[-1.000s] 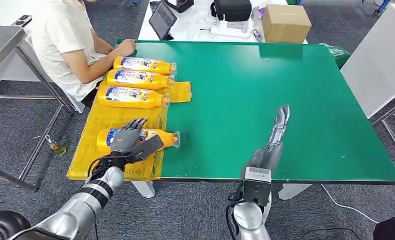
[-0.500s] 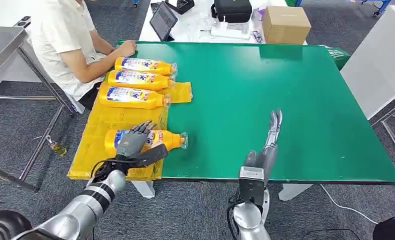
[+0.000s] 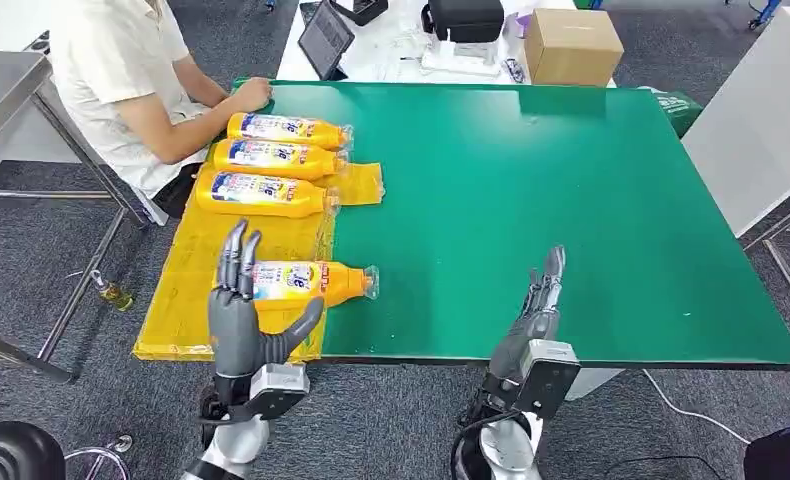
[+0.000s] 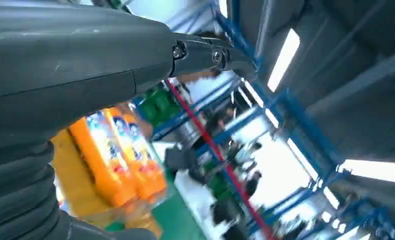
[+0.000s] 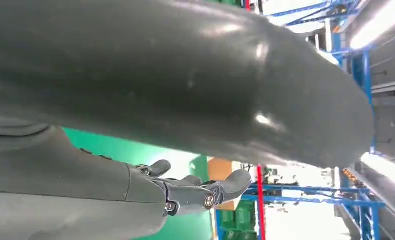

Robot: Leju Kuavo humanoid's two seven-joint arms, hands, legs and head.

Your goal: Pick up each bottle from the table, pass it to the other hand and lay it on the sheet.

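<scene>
1. Head cam: I'm seeing the left hand raised with fingers spread, empty, covering part of the nearest bottle lying on the yellow sheet. The right hand is open and empty too.
2. Left wrist: blurry, and two bottles are mostly in plain view.
3. Right wrist: the thumb's blocking most; green table is peeking through.

Orange bottles (blue-and-white labels) lie on a yellow sheet; the table is green, the floor grey.
</scene>
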